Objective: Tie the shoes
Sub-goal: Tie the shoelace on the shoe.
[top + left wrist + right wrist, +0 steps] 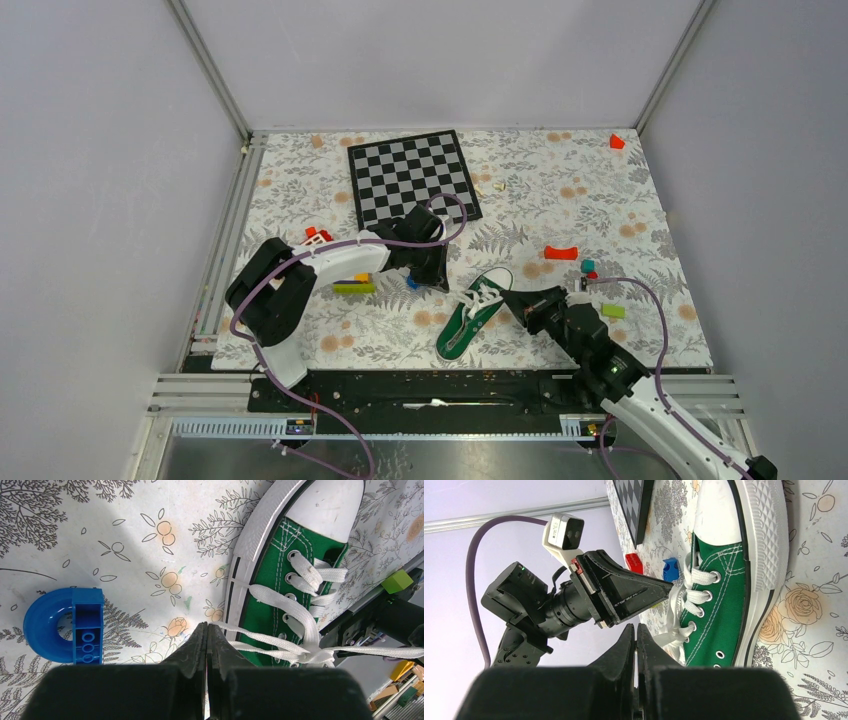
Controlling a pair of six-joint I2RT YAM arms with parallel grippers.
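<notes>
Spotter: Left gripper (207, 626) filled the bottom of its wrist view. Its fingers were pressed flat together, with one strand of the white laces (295, 612) nipped at the tips.
Recorder: Noted. Sneaker?
Spotter: Green sneaker (470, 318) sat on its sole close to the near edge of the table (640, 190), about mid-width. Toe cap pointed toward the far right corner, heel toward the near edge. Laces ran through the eyelets and crossed in a bunch near the top pair. One strand ran out taut toward the right arm.
Recorder: Right gripper (634, 627)?
Spotter: Clenched as well, tips just beside the lace bunch on the shoe's right side. Could not tell whether any lace was caught.
Recorder: Surroundings?
Spotter: Blue curved block (50, 625) lay just left of the left gripper. Small green cube (397, 581) lay beyond the shoe, toward the right edge. Red arch piece (561, 252) sat farther back on the right. Chessboard (410, 175) lay at the middle of the far edge, and a red block (617, 141) in the far right corner.
</notes>
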